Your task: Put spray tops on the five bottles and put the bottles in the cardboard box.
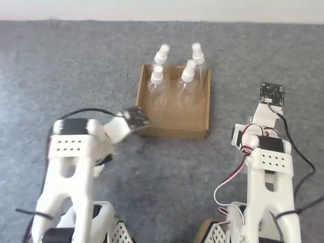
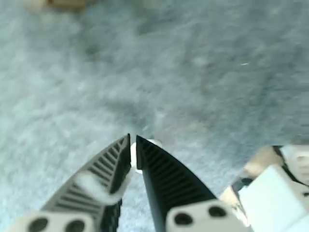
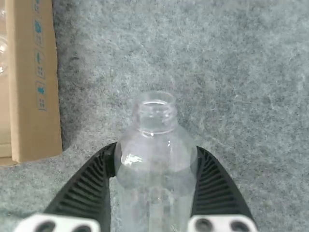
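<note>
Plastic bottle (image 3: 155, 116): clear, its mouth open with no spray top on it, neck pointing away from my right wrist, over the grey carpet (image 3: 251, 63).
Right gripper (image 3: 155, 153): my two fingers are spread to the bottle's width and press on its shoulder from both sides.
Left gripper (image 2: 133, 141): my fingers are drawn almost together, pinching a small white piece (image 2: 135, 162) that is too blurred for me to name. Bare carpet lies under them.
Box (image 1: 174, 132): brown cardboard, open on top, out ahead between my two arms, near the held bottle but apart from it.
Near bottles (image 1: 157, 85): two upright inside the box, white spray tops on.
Far bottles (image 1: 197, 53): two more with spray tops at the box's far edge; whether inside or just behind, I cannot tell.
</note>
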